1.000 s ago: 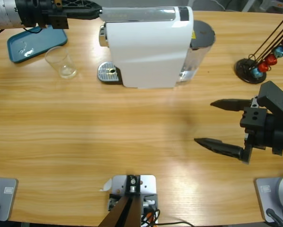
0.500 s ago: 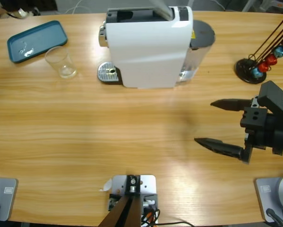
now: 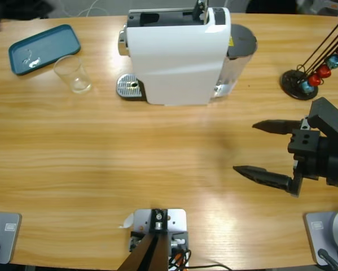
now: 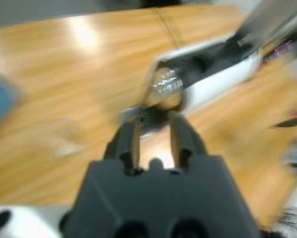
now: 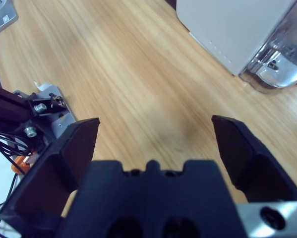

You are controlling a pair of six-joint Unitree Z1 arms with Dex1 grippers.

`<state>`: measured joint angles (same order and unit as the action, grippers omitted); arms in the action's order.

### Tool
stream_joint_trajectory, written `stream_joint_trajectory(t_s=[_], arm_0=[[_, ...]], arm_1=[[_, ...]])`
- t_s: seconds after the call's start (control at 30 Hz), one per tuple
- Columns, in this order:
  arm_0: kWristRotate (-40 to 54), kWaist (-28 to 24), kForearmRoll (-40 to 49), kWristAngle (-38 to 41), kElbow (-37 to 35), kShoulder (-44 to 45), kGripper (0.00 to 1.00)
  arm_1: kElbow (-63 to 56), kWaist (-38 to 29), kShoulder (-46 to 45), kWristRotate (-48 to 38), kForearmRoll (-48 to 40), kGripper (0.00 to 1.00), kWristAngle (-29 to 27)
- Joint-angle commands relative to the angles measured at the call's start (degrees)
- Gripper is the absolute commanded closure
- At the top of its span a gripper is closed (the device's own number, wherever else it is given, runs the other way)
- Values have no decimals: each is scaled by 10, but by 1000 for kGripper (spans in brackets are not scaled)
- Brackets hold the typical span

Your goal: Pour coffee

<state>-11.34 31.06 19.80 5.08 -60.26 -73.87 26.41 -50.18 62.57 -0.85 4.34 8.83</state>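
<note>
Stretching across the whole scene, the long wooden table (image 3: 101, 147) carries a big white coffee machine (image 3: 177, 53) near its far edge, with a metal drip grate (image 3: 129, 86) at the machine's left foot. A teal tray (image 3: 43, 47) lies in the far left corner. At the right edge stands a black capsule rack (image 3: 312, 70) with red and blue capsules. The right gripper (image 3: 259, 148) hovers over bare wood at the right, jaws spread wide and empty. The left gripper (image 4: 153, 136) appears at the top left of the high view and in its blurred wrist view, jaws nearly together with a narrow gap, nothing between them. A clear glass tumbler (image 3: 73, 73) stands just beside the tray, well left of the grate; there is no coffee in it.
</note>
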Motion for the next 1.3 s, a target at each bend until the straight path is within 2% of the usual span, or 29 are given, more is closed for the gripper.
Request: stream_joint_trajectory(t_s=[0.03,0.13,0.2,0.23,0.27,0.33,0.37,0.4,0.43,0.47,0.53,0.57,0.63,0.73,0.87,0.97,1.13,1.3], arm_0=[[98,53,49,-167,149,166,142],[92,57,38,-166,160,161,12],[78,57,38,-165,160,144,9],[70,57,37,-165,163,141,9],[67,57,35,-166,168,142,12],[61,57,24,-166,182,147,13],[61,57,20,-166,188,151,13],[61,57,14,-166,195,154,11],[60,57,9,-166,201,157,9],[60,57,7,-166,204,157,9],[59,57,3,-166,208,153,14],[59,57,1,-167,210,152,22],[58,57,-5,-167,215,152,24],[57,57,-7,-167,217,153,50],[57,57,-16,-167,223,155,46],[57,57,-25,-166,228,152,46],[57,57,-30,-163,232,154,50],[57,59,-30,-162,233,154,55]], arm_1=[[171,3,13,-83,277,0,-108],[249,3,71,-83,354,0,-243],[258,3,103,-91,362,0,-307],[258,3,107,-97,358,15,-322],[258,7,104,-104,353,73,-333],[257,32,77,-135,341,50,-348],[254,54,47,-155,330,19,-348],[245,71,20,-164,317,41,-343],[230,84,-13,-169,296,123,-339],[219,88,-32,-170,281,126,-338],[214,106,-31,-174,277,55,-333],[214,112,-29,-174,277,76,-329],[212,122,-32,-182,271,246,-322],[191,174,-30,-199,240,248,-273],[168,199,-54,-199,218,288,-267],[148,238,-48,-199,198,340,-268],[147,310,-16,-189,173,335,-265],[128,318,32,-189,116,335,-263]])
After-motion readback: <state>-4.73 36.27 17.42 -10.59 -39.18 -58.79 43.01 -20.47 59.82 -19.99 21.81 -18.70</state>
